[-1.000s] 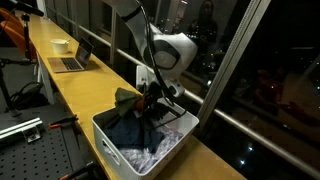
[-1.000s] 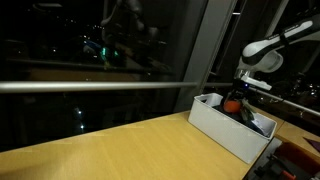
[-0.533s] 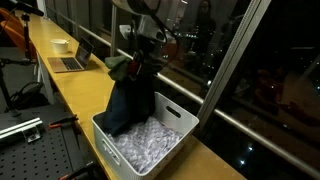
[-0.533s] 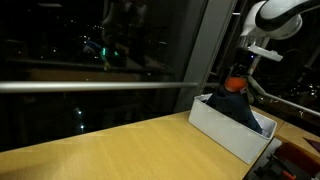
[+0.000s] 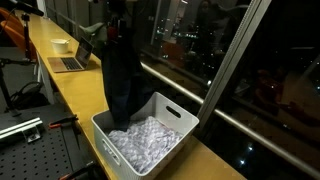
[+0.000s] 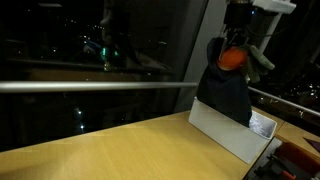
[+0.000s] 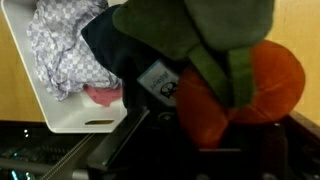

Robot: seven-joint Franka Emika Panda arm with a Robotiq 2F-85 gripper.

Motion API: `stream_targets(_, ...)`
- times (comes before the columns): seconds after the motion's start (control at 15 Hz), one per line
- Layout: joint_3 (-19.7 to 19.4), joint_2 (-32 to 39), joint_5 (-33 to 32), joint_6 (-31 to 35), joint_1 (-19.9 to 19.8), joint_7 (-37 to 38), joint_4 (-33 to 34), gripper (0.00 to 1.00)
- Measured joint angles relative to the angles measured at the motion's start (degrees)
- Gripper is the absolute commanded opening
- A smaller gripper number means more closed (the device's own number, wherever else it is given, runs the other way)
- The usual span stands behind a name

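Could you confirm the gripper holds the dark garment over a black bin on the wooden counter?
Not quite: an exterior view shows the bin is white, not black. The gripper does hold the dark garment over it on the wooden counter.

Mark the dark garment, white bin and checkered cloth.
dark garment (image 5: 124, 80), in an exterior view, middle of the hanging fabric.
white bin (image 5: 176, 147), in an exterior view, outer side wall.
checkered cloth (image 5: 145, 136), in an exterior view, middle of the heap.
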Motion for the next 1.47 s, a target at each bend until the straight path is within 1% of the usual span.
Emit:
stream_targets(0.2,3.4,0.8,-4.4,-6.0,5.1,2.3,6.5,0.0)
stream_targets(0.47,6.9,3.7,-9.5,-14.9,11.9,4.4,17.3,0.0)
stream_targets(0.73,7.8,8.7,-13.1,-23.0,18.7,5.4,28.3,0.0)
stream_targets(0.87,7.8,12.0,-13.5,-26.0,20.5,5.4,33.5,0.0)
stream_targets(1.0,7.4,15.8,-13.5,-28.0,20.6,5.2,38.4,0.0)
stream_targets(1.13,5.7,18.5,-12.0,-28.1,20.0,4.5,41.1,0.0)
stream_targets(1.27,5.6,19.9,-9.4,-27.3,17.0,3.9,40.9,0.0)
stream_targets(1.47,5.6,19.9,-2.6,-22.9,10.2,2.2,37.3,0.0)
